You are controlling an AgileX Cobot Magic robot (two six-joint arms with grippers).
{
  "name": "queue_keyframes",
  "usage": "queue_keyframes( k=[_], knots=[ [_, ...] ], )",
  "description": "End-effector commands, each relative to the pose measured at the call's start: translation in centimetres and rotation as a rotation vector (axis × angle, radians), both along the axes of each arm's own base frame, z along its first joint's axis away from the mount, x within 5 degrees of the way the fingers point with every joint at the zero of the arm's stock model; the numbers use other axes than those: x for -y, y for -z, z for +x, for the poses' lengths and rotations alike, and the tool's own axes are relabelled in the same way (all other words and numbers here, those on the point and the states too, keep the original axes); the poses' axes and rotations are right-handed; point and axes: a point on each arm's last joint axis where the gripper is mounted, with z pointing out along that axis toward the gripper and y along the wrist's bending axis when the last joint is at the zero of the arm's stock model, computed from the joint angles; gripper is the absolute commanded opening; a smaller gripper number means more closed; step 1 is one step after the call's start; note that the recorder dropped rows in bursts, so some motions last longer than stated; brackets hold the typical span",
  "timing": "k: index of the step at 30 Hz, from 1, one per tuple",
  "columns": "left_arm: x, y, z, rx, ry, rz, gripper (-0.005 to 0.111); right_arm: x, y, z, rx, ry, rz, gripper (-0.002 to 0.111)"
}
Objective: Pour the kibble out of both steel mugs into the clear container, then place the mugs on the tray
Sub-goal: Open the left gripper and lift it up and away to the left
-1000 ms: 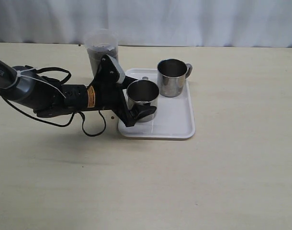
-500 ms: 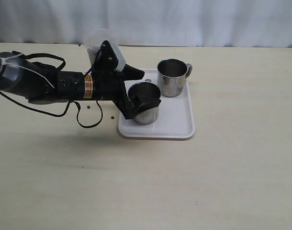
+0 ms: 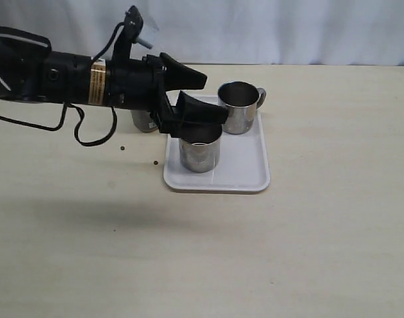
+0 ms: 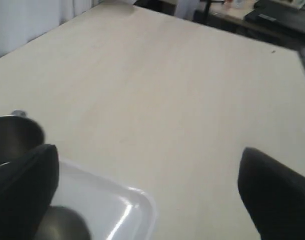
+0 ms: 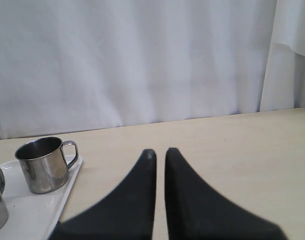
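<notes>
two steel mugs (image 3: 200, 152) (image 3: 236, 109) stand upright on the one white tray (image 3: 245, 171), and one clear container (image 3: 143, 122) shows partly behind the left arm, just beside the tray. the left gripper (image 3: 214, 98) hangs over the nearer mug with fingers spread wide, holding nothing; the right gripper (image 5: 160, 155) has both fingers pressed together, empty. two loose kibble pellets (image 3: 122, 148) (image 3: 155, 162) lie on the table (image 3: 308, 232) beside the tray.

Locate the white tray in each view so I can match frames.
Exterior: tray mid-table, under front mug and handled rear mug.
Left wrist: tray corner only, framed by the open left hand.
Right wrist: tray under handled rear mug, beside the shut right hand.
Shared landmark: handled rear mug, in all three.
</notes>
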Motion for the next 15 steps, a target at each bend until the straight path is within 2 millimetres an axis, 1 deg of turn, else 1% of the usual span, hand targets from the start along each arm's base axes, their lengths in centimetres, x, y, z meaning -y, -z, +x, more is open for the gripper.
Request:
queue_keyframes(
  k=[1,2,3,6,7,8,9,10,11,12,13,14,15],
  knots=[
    [0.2,-2.7,-1.6,-0.109,0.094,-0.131,0.057,0.0,0.1,0.0,0.000,0.005,-0.004,0.005],
    [0.3,-3.2,-2.0,-0.129,0.115,-0.155,0.050,0.0,0.1,0.0,0.000,0.005,-0.004,0.005],
    [0.3,-3.7,-2.4,-0.146,0.141,-0.171,0.041,0.0,0.1,0.0,0.000,0.005,-0.004,0.005],
    [0.2,-5.4,-3.7,-0.190,0.180,-0.164,0.008,0.0,0.1,0.0,0.000,0.005,-0.004,0.005],
    [0.1,-6.0,-4.2,-0.203,0.187,-0.146,0.000,0.0,0.1,0.0,0.000,0.005,-0.004,0.005],
    [-0.1,-6.5,-4.7,-0.212,0.196,-0.120,0.000,0.0,0.1,0.0,0.000,0.005,-0.004,0.005],
    [-0.4,-7.9,-5.9,-0.224,0.195,-0.067,0.000,0.0,0.1,0.0,0.000,0.005,-0.004,0.005],
    [-0.7,-8.9,-6.4,-0.214,0.173,-0.054,0.000,0.0,0.1,0.0,0.000,0.005,-0.004,0.005],
    [-1.5,-11.0,-7.4,-0.194,0.096,-0.070,0.000,0.0,0.1,0.0,0.000,0.005,-0.004,0.005],
    [-3.0,-12.8,-8.5,-0.146,-0.021,-0.083,0.000,0.0,0.1,0.0,0.000,0.005,-0.004,0.005],
    [-3.7,-13.3,-8.9,-0.132,-0.085,-0.089,0.000,0.0,0.1,0.0,0.000,0.005,-0.004,0.005],
    [-5.3,-14.3,-10.4,-0.067,-0.210,-0.090,0.000,0.0,0.1,0.0,0.000,0.005,-0.004,0.005],
    [-6.0,-14.5,-11.2,-0.040,-0.258,-0.090,0.000,0.0,0.1,0.0,0.000,0.005,-0.004,0.005]
  ],
)
